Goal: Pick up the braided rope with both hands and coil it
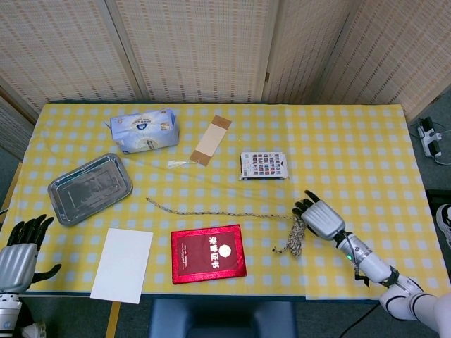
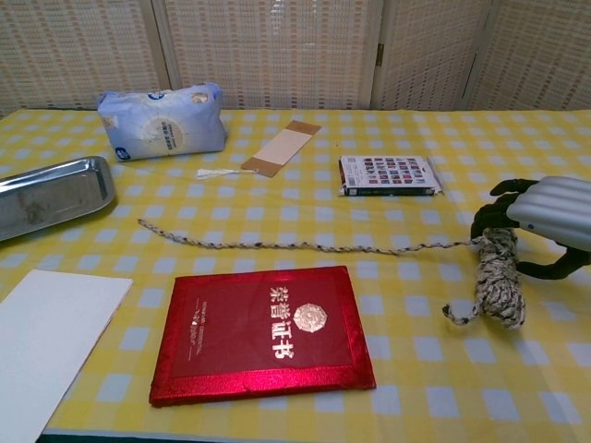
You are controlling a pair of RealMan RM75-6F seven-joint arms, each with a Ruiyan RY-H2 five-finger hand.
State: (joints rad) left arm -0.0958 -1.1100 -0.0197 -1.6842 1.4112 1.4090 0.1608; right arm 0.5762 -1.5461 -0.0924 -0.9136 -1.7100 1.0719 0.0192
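The braided rope lies stretched across the middle of the table, its free end at the left near the metal tray. Its right end is wound into a small bundle that rests on the table under my right hand, whose fingers curl over the bundle's top. A short tail sticks out of the bundle toward the red booklet. My left hand hovers off the table's front left corner with fingers apart and nothing in it. The chest view does not show it.
A red certificate booklet lies just in front of the rope, with a white sheet to its left. Behind the rope are a metal tray, a blue tissue pack, a cardboard strip and a small patterned box.
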